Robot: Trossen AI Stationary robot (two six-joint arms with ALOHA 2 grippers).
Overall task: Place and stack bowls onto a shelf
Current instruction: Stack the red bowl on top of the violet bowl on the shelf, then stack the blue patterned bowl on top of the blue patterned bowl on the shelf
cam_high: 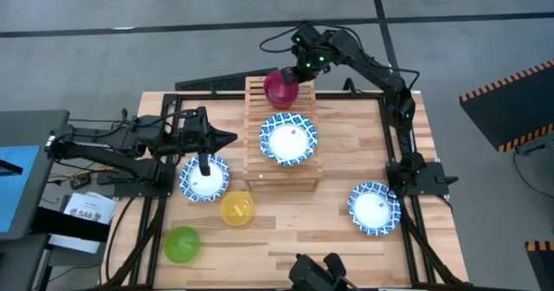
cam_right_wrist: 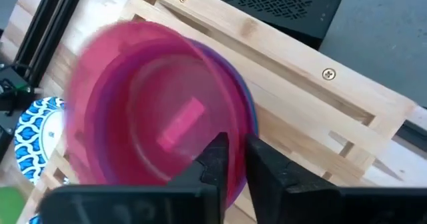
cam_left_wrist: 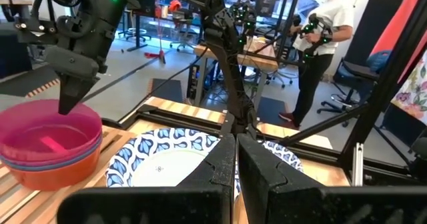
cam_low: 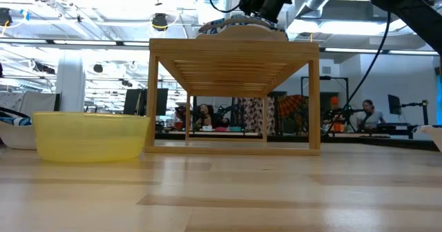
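A pink bowl [cam_high: 280,88] tops a stack of purple and orange bowls [cam_left_wrist: 47,167] at the far end of the wooden shelf [cam_high: 282,177]. My right gripper [cam_high: 303,69] is above the stack's far-right rim, opening to release the pink bowl [cam_right_wrist: 153,131]. A blue-rimmed white bowl [cam_high: 288,140] sits mid-shelf. My left gripper [cam_high: 232,138] hovers shut left of the shelf, above another blue-rimmed bowl [cam_high: 203,178] on the table. Yellow [cam_high: 237,209] and green [cam_high: 182,243] bowls stand on the table. My right gripper is letting go of the pink bowl's rim [cam_right_wrist: 235,159] on its far-right side, one finger inside and one outside. The fingers [cam_left_wrist: 67,104] come from above, pointing down. The bowl sits tilted in the purple bowl beneath it.
A further blue-rimmed bowl [cam_high: 374,207] rests near the table's right edge. Black frame rails [cam_high: 394,135] run along the table's sides. In the low view the yellow bowl [cam_low: 90,135] stands left of the shelf [cam_low: 235,49]. A person [cam_left_wrist: 320,37] stands beyond the table.
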